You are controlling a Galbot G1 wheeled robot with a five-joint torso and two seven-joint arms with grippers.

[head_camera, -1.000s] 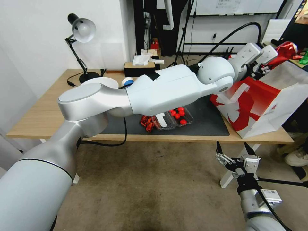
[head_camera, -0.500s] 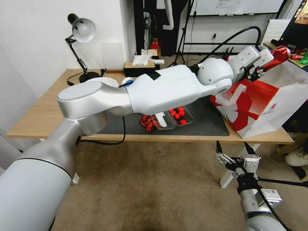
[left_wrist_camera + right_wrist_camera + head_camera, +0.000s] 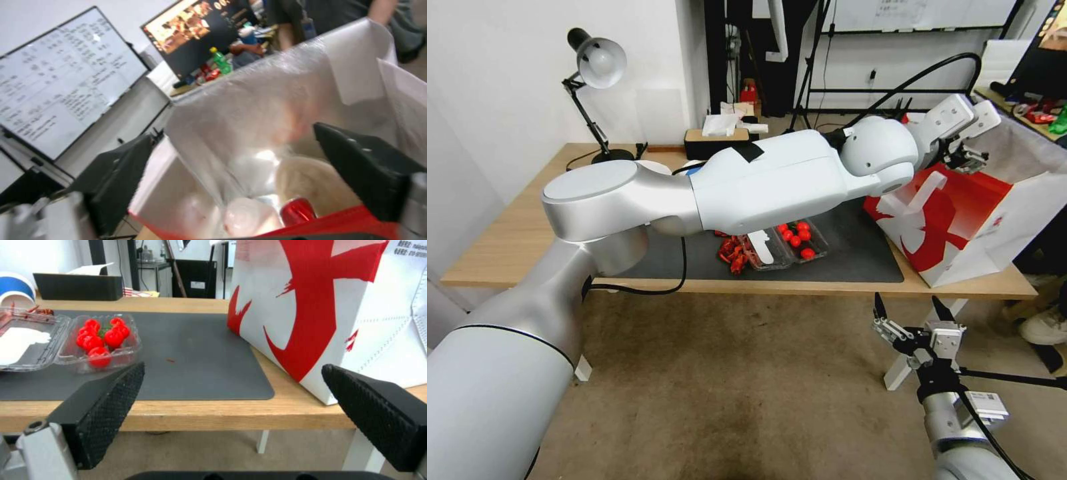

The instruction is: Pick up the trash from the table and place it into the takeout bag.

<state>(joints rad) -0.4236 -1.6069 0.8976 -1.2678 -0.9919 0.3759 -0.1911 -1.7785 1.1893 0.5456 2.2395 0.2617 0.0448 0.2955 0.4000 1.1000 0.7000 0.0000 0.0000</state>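
Note:
My left arm reaches across the table [image 3: 514, 240] to the takeout bag [image 3: 960, 227] at its right end. The left gripper [image 3: 968, 159] hangs open over the bag's mouth with nothing between its fingers. Through the open left gripper [image 3: 231, 133], the left wrist view looks down into the grey inside. There the dented red can [image 3: 297, 210] lies beside the round tan bowl [image 3: 311, 181] and some clear plastic. The blue paper cup [image 3: 13, 285] stands far back on the table, mostly hidden behind my arm in the head view. My right gripper [image 3: 908, 313] waits open in front of the table's front edge.
A clear tray of red tomatoes [image 3: 797, 241] and red scraps [image 3: 732, 255] lie on the dark mat [image 3: 854, 253]. A desk lamp [image 3: 597, 67] and a tissue box [image 3: 717, 140] stand at the back. A person's shoe [image 3: 1044, 327] shows at the right.
The left gripper held the red can above the bag; it has opened and the can now lies inside the bag. The right arm has stayed put.

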